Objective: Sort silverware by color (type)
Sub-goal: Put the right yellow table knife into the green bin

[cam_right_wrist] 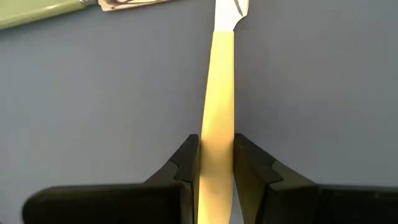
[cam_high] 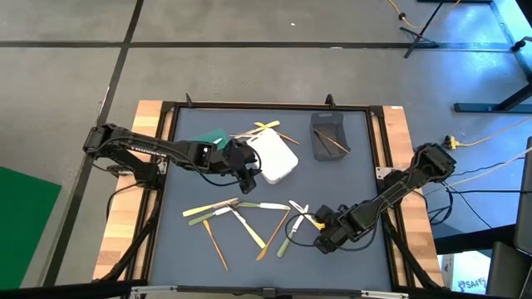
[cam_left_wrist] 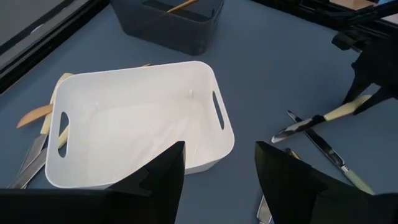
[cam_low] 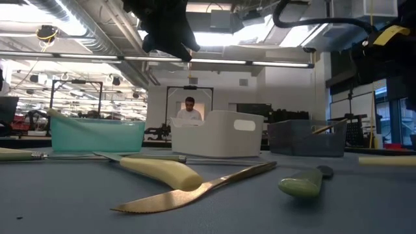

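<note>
yellow utensil [cam_right_wrist: 216, 93] — head cropped, pincer-covered handle

A pale yellow utensil [cam_right_wrist: 216, 93] lies on the blue-grey surface [cam_high: 349, 174]. Beside the white bin [cam_high: 273, 156] sit a teal bin [cam_high: 208, 137] and a dark grey bin [cam_high: 328, 133].

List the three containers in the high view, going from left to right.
Green container → white container → grey container.
</note>
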Robot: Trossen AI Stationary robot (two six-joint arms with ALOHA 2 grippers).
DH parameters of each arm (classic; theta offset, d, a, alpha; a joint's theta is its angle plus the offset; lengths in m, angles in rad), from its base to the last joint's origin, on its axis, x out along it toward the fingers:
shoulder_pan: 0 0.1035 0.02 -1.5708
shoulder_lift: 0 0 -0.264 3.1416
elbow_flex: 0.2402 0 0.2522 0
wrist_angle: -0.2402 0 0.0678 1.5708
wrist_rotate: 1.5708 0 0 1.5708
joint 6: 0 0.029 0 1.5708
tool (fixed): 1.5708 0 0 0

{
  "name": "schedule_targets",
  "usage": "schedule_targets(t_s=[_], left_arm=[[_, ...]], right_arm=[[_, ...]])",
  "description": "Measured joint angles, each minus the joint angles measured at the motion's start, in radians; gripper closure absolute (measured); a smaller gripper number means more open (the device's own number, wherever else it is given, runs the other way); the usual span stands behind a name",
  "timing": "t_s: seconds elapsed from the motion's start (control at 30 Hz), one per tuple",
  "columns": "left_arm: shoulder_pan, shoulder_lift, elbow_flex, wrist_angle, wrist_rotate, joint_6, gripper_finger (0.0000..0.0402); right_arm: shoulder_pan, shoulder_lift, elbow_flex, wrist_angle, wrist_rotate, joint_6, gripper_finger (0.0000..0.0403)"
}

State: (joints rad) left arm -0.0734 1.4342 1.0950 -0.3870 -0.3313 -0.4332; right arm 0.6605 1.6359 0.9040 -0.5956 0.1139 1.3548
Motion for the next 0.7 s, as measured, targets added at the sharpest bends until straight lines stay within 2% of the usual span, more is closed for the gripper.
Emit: schedule_targets(t_s=[0.17, 0.33, 0.47, 0.7], left_arm=[[0.001, 0.0, 0.0, 0.0, 0.0, 0.0, 0.0214], [0.001, -0.004, 0.0, -0.001, 0.028, 0.052, 0.0214], [0.001, -0.031, 0.0, 0.0, 0.102, 0.104, 0.0214], [-0.006, -0.078, 0.0, 0.005, 0.146, 0.103, 0.0214]], right_arm=[[-0.002, -0.053, 0.0, -0.054, 0.023, 0.0, 0.0343], [-0.002, -0.131, 0.0, -0.098, 0.114, -0.005, 0.0343], [-0.002, -0.209, 0.001, -0.117, 0.228, -0.025, 0.0343], [-0.002, -0.318, 0.002, -0.095, 0.528, -0.079, 0.0343]])
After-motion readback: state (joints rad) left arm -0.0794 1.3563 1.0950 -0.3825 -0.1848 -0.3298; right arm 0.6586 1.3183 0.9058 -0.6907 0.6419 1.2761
